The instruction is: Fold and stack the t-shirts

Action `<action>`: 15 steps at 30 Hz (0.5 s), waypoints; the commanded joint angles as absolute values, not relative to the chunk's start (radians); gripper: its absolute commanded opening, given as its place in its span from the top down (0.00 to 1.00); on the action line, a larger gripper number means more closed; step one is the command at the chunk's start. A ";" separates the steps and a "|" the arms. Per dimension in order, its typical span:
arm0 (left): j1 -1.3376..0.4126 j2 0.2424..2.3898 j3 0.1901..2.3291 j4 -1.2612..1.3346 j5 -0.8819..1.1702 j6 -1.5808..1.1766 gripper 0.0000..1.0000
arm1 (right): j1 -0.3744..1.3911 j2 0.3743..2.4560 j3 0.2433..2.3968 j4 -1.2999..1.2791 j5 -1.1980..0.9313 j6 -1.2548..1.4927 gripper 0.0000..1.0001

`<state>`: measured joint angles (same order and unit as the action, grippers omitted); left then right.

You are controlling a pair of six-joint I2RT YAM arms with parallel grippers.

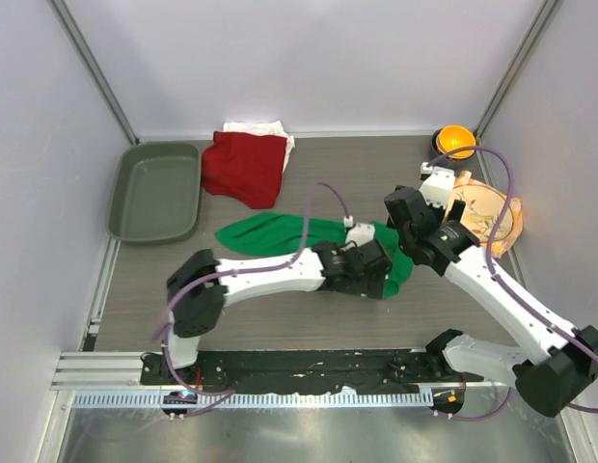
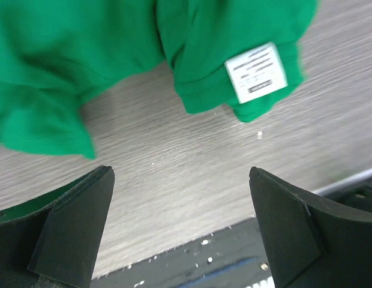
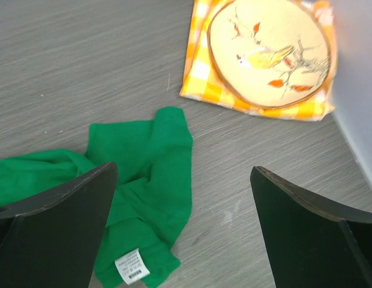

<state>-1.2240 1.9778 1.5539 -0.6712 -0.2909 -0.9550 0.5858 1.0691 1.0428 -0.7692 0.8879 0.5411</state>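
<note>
Top external: white t-shirt (image 1: 265, 126) mostly hidden

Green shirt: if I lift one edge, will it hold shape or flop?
Likely floppy: the green shirt lies bunched in soft folds, so it should drape. Probably light, thin cloth. A push would likely wrinkle it rather than slide it whole.

Grey wood-grain table (image 1: 280, 318) enclosed by plain white walls (image 1: 309, 58).
</note>
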 commanded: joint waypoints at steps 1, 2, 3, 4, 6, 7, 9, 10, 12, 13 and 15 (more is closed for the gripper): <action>-1.195 1.718 1.569 -0.779 -0.463 -0.908 0.00 | 0.488 1.164 0.982 -0.621 0.766 0.615 0.00; -1.189 1.651 1.559 -0.796 -0.475 -0.899 0.00 | 0.438 1.186 0.974 -0.574 0.731 0.623 0.00; -1.183 1.619 1.552 -0.816 -0.497 -0.896 0.00 | 0.407 1.242 0.956 -0.543 0.672 0.627 0.00; -1.164 1.580 1.542 -0.843 -0.505 -0.885 0.00 | 0.381 1.270 0.957 -0.523 0.643 0.638 0.00; -1.143 1.476 1.505 -0.888 -0.537 -0.877 0.00 | 0.304 1.356 0.951 -0.473 0.586 0.641 0.00; -1.108 1.441 1.487 -0.900 -0.543 -0.873 0.00 | 0.286 1.379 0.947 -0.439 0.575 0.647 0.00; -1.041 1.331 1.428 -0.928 -0.526 -0.874 0.00 | 0.227 1.411 0.918 -0.391 0.536 0.644 0.02; -1.022 1.297 1.377 -0.927 -0.528 -0.865 0.00 | 0.210 1.417 0.905 -0.341 0.523 0.641 0.03; -0.952 1.193 1.330 -0.934 -0.516 -0.858 0.00 | 0.167 1.455 0.899 -0.322 0.488 0.641 0.10; -0.927 1.160 1.290 -0.937 -0.508 -0.850 0.00 | 0.158 1.471 0.903 -0.318 0.479 0.641 0.11; -0.858 1.088 1.243 -0.945 -0.479 -0.835 0.00 | 0.146 1.515 0.919 -0.314 0.450 0.638 0.13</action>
<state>-0.9447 1.1896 1.3228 -0.8825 -0.4896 -0.8753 0.1699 1.4719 0.8940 -0.4206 0.5247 0.6193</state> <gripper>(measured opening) 0.996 0.880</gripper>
